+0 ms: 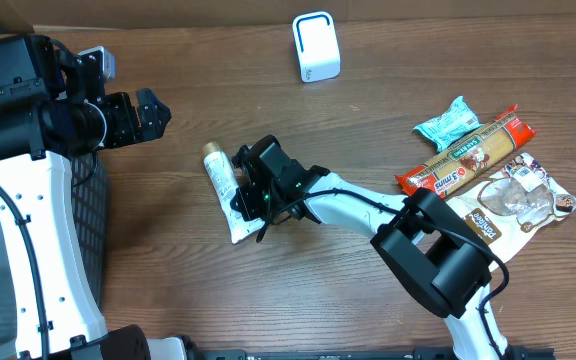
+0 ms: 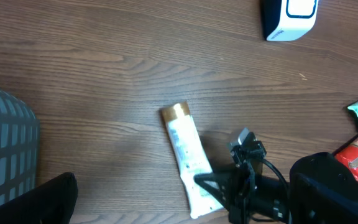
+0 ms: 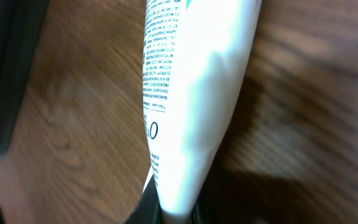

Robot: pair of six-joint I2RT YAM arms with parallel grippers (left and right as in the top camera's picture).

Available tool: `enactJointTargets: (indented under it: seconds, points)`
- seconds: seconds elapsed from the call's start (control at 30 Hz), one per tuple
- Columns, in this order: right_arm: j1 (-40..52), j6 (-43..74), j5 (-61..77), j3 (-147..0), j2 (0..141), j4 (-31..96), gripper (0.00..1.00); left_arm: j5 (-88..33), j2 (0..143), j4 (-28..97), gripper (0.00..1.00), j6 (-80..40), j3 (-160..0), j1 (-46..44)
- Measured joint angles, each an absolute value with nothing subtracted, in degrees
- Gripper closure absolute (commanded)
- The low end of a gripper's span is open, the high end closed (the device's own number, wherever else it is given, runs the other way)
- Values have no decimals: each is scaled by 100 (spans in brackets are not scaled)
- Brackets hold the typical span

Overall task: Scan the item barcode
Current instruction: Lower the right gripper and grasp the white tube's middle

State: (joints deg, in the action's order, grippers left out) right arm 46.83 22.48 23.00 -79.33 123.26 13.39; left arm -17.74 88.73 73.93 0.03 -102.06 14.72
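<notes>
While the right claw [image 1: 242, 205] pinches shut on the white gold-capped squeeze tube [image 1: 219, 174] lying on the brown wooden desk [image 1: 268, 95], left claw [image 1: 154, 111] agape and empty, we judge pick-up in hand; next, lift and show its barcode to the white boxy scanner [image 1: 316, 47].

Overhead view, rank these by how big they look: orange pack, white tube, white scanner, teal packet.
1. orange pack
2. white tube, partly hidden under the right tool
3. white scanner and teal packet look about alike; not ranked.
</notes>
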Motion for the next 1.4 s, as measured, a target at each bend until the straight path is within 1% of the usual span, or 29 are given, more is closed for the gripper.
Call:
enactJointTargets:
  seconds: [0.17, 0.3, 0.43, 0.57, 0.6, 0.67, 0.7, 0.73, 0.83, 0.97, 1.23, 1.3, 1.33, 1.4]
  points:
    - [4482, 2241, 2644, -7994, 12182, 2067, 96, -1772, 8873, 7393, 0, 3, -10206, 1472]
    - [4139, 2296, 2646, -7985, 11889, 2565, 96, -1769, 8873, 7393, 0, 1, -10206, 1472]
    - [3813, 2757, 2558, -7979, 11638, 2832, 96, -1756, 8873, 7395, 0, 1, -10206, 1472]
    - [3763, 3415, 2353, -7819, 11552, 2923, 96, -1756, 8875, 7395, 0, 3, -10206, 1472]
    - [3782, 3529, 2314, -7723, 11533, 2886, 91, -1756, 8875, 7393, 0, 3, -10206, 1472]
    - [3857, 3721, 2233, -7540, 11511, 2812, 59, -1756, 8875, 7395, 0, 3, -10206, 1472]
    - [3903, 3776, 2224, -7467, 11511, 2818, 41, -1756, 8875, 7393, 0, 3, -10206, 1472]
    - [3938, 3852, 2209, -7413, 11511, 2840, 32, -1754, 8875, 7393, 0, 3, -10206, 1472]
    - [4032, 3811, 2246, -7244, 11507, 2781, 21, -1754, 8875, 7393, 0, 3, -10206, 1472]
    - [4018, 3323, 2224, -7244, 11472, 2259, 20, -1754, 8875, 7395, 0, 3, -10206, 1472]
    - [3732, 2908, 2235, -7240, 11688, 1579, 32, -1754, 8875, 7395, 0, 1, -10206, 1472]
    - [3660, 2908, 2410, -7262, 11834, 1459, 38, -1754, 8873, 7397, 0, 3, -10206, 1472]
    - [3629, 2895, 2473, -7269, 11856, 1433, 43, -1754, 8873, 7393, 0, 1, -10206, 1472]
    - [3583, 2893, 2569, -7269, 11896, 1417, 59, -1754, 8873, 7395, 0, 3, -10206, 1472]
